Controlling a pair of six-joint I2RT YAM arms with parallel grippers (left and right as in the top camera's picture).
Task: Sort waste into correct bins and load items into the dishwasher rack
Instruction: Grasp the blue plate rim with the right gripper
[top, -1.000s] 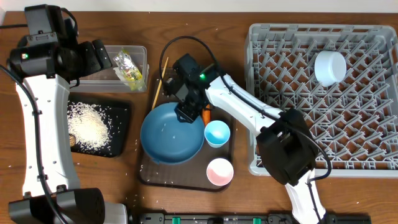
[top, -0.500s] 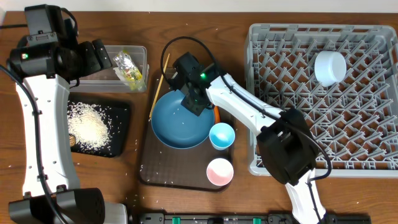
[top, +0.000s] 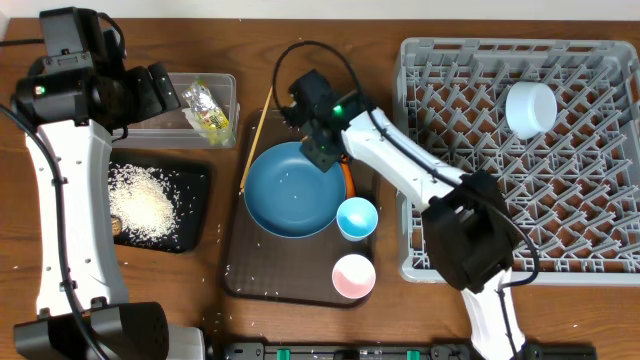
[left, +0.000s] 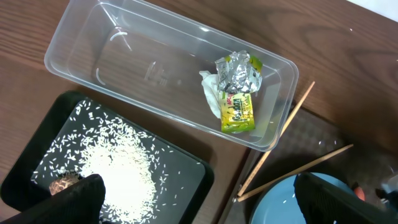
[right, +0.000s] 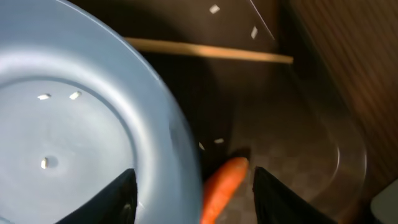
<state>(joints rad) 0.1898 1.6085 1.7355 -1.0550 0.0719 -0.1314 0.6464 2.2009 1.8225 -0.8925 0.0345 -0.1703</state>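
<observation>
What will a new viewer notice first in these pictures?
The big grey rack on the right. Then the dark blue plate on the brown tray in the middle, with an orange carrot at its right edge. At left, white rice lies on a black tray.

dark blue plate, orange carrot, grey lattice rack, pink cup, white rice on black tray

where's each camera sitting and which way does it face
Overhead: above the table, facing straight down; left arm, right arm and the rack show.
Left wrist: looking down at clear tub and black tray; own fingertips at bottom corners.
Right wrist: close over blue plate and carrot; own fingertips along the bottom.
Shared: the plate shows in all three.
</observation>
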